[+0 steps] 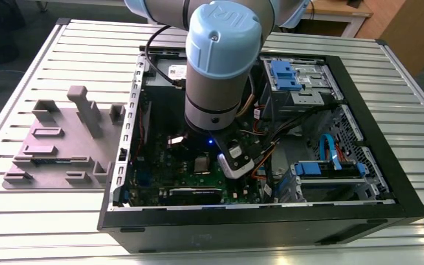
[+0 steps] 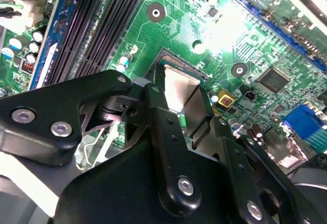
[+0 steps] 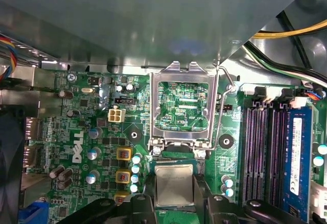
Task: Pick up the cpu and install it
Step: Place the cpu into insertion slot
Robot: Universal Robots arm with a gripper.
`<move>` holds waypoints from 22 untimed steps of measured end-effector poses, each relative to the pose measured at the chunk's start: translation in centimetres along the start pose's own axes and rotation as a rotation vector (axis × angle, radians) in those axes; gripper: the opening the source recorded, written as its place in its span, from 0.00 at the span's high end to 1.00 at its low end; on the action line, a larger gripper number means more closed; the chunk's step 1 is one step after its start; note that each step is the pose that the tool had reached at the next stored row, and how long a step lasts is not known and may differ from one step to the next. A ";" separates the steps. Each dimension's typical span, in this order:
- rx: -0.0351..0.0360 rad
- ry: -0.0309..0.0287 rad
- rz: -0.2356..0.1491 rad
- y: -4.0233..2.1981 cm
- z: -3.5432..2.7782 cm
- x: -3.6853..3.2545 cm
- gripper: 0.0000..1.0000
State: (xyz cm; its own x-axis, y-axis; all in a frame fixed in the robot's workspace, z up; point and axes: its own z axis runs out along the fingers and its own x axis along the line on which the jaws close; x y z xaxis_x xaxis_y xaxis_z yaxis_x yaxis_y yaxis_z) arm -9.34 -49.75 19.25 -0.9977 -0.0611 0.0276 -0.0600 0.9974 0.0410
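In the exterior view, the robot arm (image 1: 216, 72) reaches down into an open computer case (image 1: 271, 223) lying on a slatted metal bench (image 1: 42, 221). The arm's lower end is deep inside the case over the green board (image 1: 190, 176). A grey holder (image 1: 57, 143) with upright posts sits on the bench at the exterior view's left, just beside the case.

In the second wrist view, the black gripper (image 2: 181, 109) pinches the cpu (image 2: 180, 86), with one finger on each side of its silvery top. The cpu hangs right over the dark socket (image 2: 176, 60) on the green board (image 2: 214, 24). I cannot tell whether it touches the socket. Black memory slots (image 2: 102, 19) run beside it.

In the first wrist view, the cpu (image 3: 173, 183) sits between the gripper (image 3: 173, 197) fingers (image 3: 139, 206), which press on its two opposite edges. The hinged metal frame (image 3: 181, 70) of the socket stands flipped open just beyond the cpu. Memory slots (image 3: 265, 147) lie to one side, and yellow and black cables (image 3: 291, 32) cross the corner.
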 end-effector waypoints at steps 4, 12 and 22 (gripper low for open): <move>0.0000 0.0000 0.000 0.00 0.03 0.00 0.59; 0.0000 0.0000 0.000 0.00 0.09 0.00 0.59; 0.0000 0.0000 -0.001 0.00 0.09 0.00 0.61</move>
State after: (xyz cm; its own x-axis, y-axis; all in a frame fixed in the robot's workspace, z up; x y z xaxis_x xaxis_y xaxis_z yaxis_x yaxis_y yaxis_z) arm -9.34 -49.75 19.16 -0.9977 -0.0619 0.0276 -0.0607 0.9973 0.0411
